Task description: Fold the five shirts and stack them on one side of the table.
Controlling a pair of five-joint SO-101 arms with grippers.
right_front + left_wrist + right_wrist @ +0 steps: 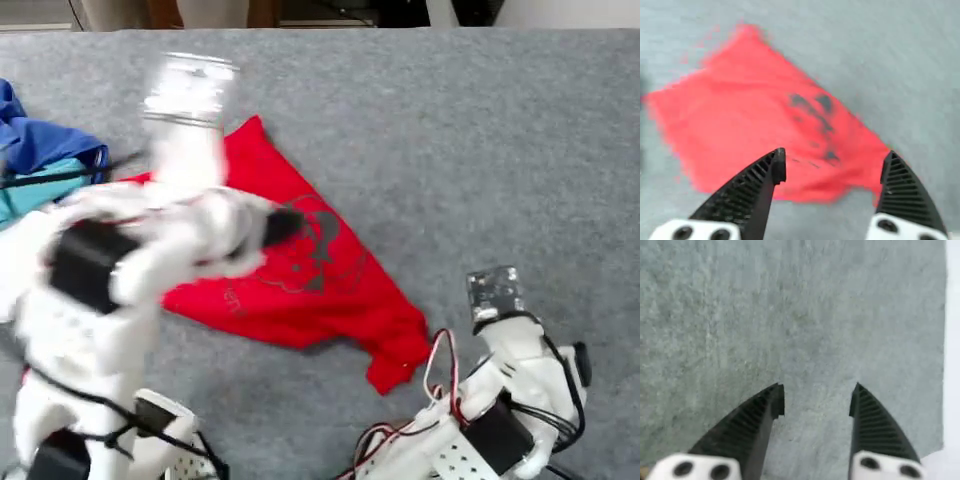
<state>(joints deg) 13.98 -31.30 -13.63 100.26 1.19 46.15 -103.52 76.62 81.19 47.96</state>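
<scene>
High view: a red shirt (300, 270) is lying crumpled and unfolded on the grey cloth-covered table (480, 150), left of centre, with one corner pointing toward the far edge and another trailing toward the right arm (510, 390). A dark skull-like print (320, 250) is facing upward on it. The left arm (150, 240), blurred, is reaching across the shirt's left part and covering it there. At the table's left edge a blue shirt (40, 140) is lying bunched against a teal shirt (30, 195), both just beside the red one. The right arm is sitting folded near the front right corner, apart from all the shirts.

Left wrist view: the left gripper (835, 155) is hanging above the red shirt (750, 115), its two black ribbed fingers (760, 180) standing wide apart and holding nothing; the dark print (815, 115) is lying beyond the tips.

Right wrist view: the right gripper (817, 387) is pointing down at the bare grey table (790, 305), its claw spread partway, less widely than the left one, and gripping nothing.
</scene>
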